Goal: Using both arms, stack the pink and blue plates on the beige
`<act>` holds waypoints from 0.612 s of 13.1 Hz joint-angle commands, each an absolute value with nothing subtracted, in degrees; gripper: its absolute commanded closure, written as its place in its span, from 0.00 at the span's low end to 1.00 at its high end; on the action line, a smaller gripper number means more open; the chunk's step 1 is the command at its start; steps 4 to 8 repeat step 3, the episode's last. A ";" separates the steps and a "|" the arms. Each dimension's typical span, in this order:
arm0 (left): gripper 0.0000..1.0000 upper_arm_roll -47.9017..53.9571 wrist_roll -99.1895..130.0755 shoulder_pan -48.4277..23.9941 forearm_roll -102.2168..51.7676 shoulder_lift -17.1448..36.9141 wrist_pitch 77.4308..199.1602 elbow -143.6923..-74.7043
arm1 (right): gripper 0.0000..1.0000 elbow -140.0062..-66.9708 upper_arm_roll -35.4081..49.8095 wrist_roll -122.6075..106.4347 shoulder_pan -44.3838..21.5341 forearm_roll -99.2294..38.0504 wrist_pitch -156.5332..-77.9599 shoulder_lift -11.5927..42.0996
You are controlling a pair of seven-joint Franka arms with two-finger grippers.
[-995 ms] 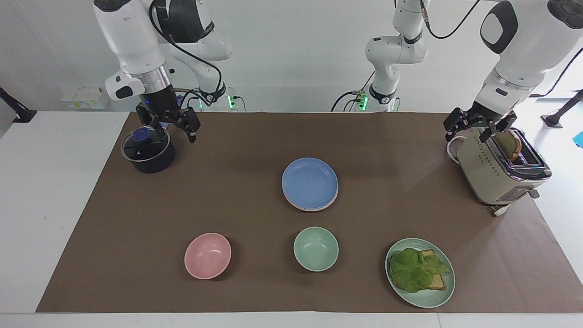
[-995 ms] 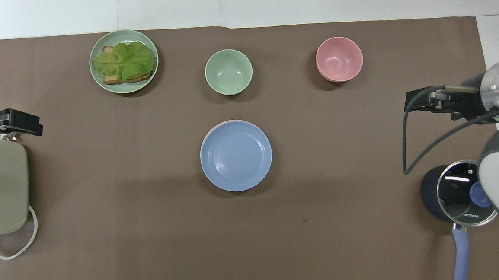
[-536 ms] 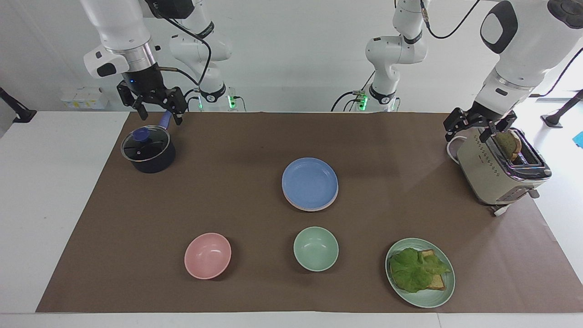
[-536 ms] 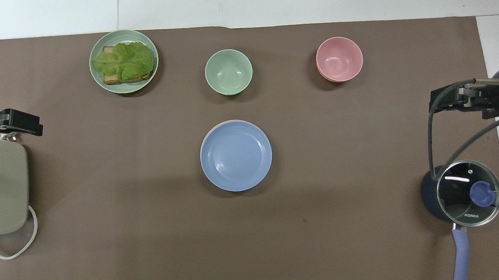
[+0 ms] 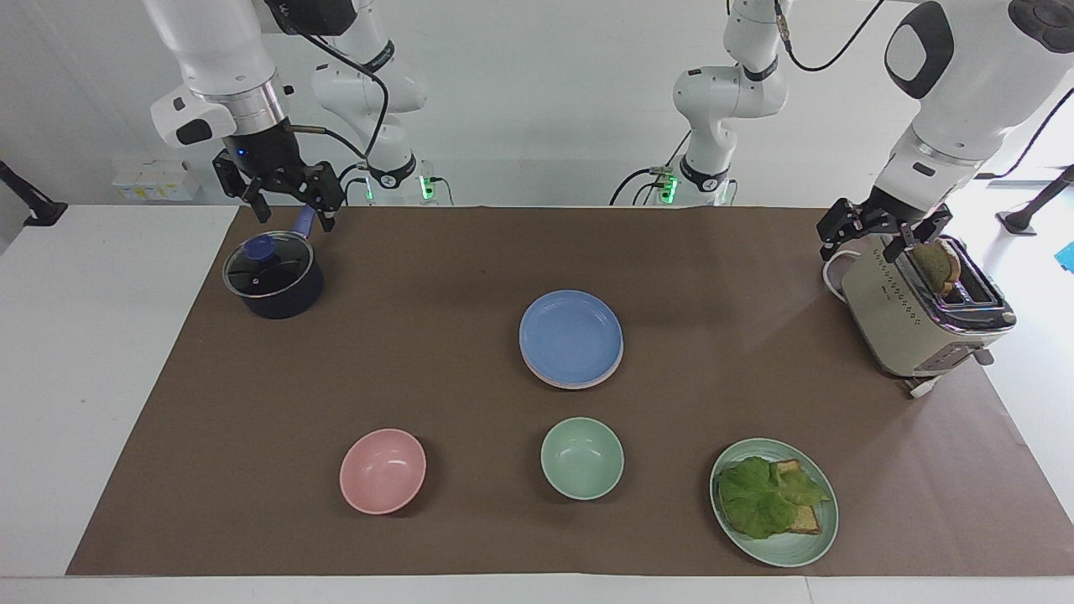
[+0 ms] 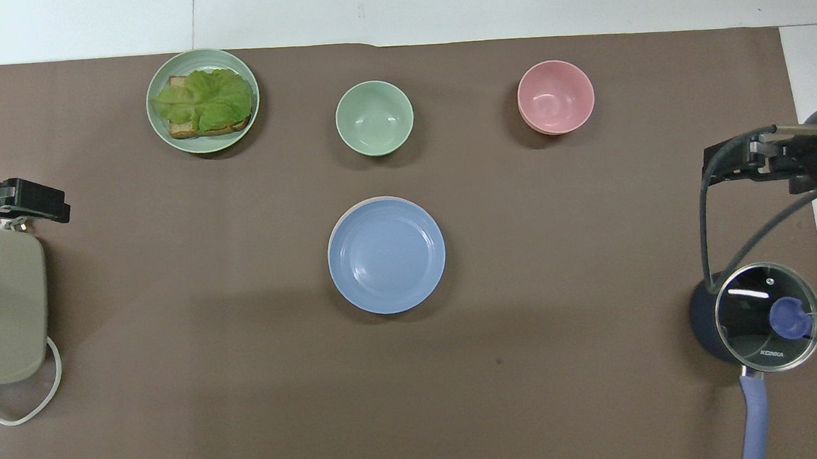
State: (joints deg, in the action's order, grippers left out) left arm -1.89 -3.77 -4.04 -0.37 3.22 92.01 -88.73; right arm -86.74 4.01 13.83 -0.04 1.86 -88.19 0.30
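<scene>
The blue plate (image 5: 570,335) lies in the middle of the brown mat, on top of a stack. A thin rim of the pink plate (image 5: 564,383) shows just under it, also at the blue plate's (image 6: 386,254) edge in the overhead view. The beige plate is hidden in both views. My right gripper (image 5: 289,211) hangs open and empty above the mat just beyond the pot, at the right arm's end of the table. My left gripper (image 5: 866,245) hangs open and empty beside the toaster at the left arm's end. Both grippers are well away from the stack.
A dark lidded pot (image 5: 273,277) with a blue handle stands at the right arm's end of the table. A cream toaster (image 5: 923,315) holds a slice of bread. Farther from the robots stand a pink bowl (image 5: 383,470), a green bowl (image 5: 582,458) and a green plate (image 5: 774,502) with lettuce and toast.
The right gripper has risen and shifted slightly outward toward the right arm's end of the table. The left arm and the plates have not moved.
</scene>
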 commanded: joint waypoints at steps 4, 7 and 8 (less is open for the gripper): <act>0.00 -1.49 -4.31 -3.52 0.26 2.99 91.41 -88.77 | 0.00 -84.99 4.83 11.43 0.70 1.58 -85.96 1.05; 0.00 -1.49 -4.31 -3.52 0.26 2.99 91.41 -88.77 | 0.00 -84.99 4.83 11.43 0.70 1.58 -85.96 1.05; 0.00 -1.49 -4.31 -3.52 0.26 2.99 91.41 -88.77 | 0.00 -84.99 4.83 11.43 0.70 1.58 -85.96 1.05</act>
